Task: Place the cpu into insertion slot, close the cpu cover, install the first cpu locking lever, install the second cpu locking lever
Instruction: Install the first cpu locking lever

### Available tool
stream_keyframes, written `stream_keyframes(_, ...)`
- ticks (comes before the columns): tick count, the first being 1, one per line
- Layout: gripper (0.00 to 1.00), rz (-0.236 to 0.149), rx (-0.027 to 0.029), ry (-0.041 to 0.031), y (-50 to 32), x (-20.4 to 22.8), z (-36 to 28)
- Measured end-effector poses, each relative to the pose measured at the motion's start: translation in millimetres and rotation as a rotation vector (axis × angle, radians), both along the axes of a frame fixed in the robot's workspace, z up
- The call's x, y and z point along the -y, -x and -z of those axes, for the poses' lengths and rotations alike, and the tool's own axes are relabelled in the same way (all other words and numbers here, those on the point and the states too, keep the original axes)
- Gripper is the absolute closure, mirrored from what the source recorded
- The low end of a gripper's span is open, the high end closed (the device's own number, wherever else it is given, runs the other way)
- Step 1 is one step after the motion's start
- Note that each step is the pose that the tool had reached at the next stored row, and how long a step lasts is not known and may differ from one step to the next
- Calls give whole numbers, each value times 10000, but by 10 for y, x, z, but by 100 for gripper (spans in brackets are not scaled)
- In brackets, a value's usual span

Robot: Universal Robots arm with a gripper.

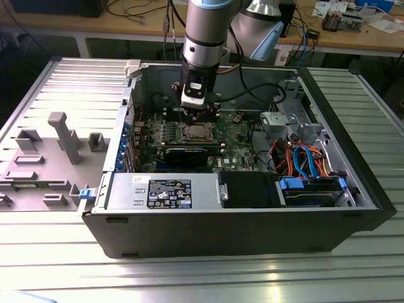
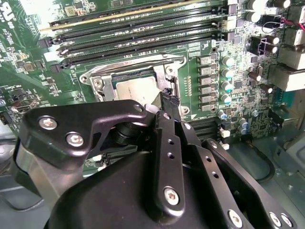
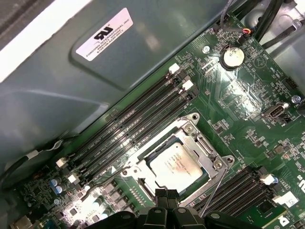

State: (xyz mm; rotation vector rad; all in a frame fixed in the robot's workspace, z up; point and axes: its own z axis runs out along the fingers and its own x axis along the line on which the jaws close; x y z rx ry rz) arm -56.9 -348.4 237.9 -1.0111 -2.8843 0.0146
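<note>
Gripper [image 3: 167, 194]: fingertips pressed together, hovering at the socket's edge.
Cpu [image 3: 177, 164]: seated in the insertion slot [image 3: 200, 143].
Cpu cover [image 3: 164, 138]: closed flat around the chip.

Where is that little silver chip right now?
The chip sits in its socket on the green board, between rows of long black slots, just beneath the tool.
</note>
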Motion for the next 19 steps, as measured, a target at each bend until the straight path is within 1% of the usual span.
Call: stream_keyframes(19, 89, -218, 1, -1, 0, 0, 0)
